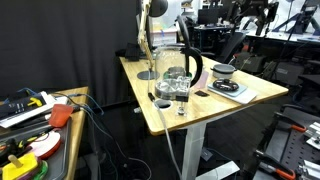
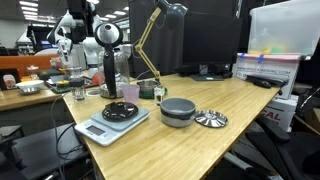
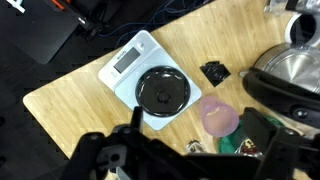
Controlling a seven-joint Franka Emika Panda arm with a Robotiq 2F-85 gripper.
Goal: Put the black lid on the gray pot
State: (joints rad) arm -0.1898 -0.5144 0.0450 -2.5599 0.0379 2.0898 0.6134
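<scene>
Both exterior views oblique, mid-distance, different sides of light wooden table [image 1: 215,108], wrist view close overhead, all share round black lid [image 3: 160,90].

- The black lid [image 3: 162,92] lies flat on a pale scale [image 3: 125,60] on the wooden table [image 3: 70,100].
- A small black piece [image 3: 214,72] and a pink cup [image 3: 220,117] lie just beside the scale.
- The gripper [image 3: 185,158] fills the bottom edge, its fingers spread apart.

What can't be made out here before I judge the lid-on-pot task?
- end effector: in the wrist view it is dark, blurred and cut off by the bottom edge, so its full shape cannot be told.
- gray pot: in an exterior view its own wall hides the inside.
- black lid: in an exterior view it is too small to show any detail.
</scene>
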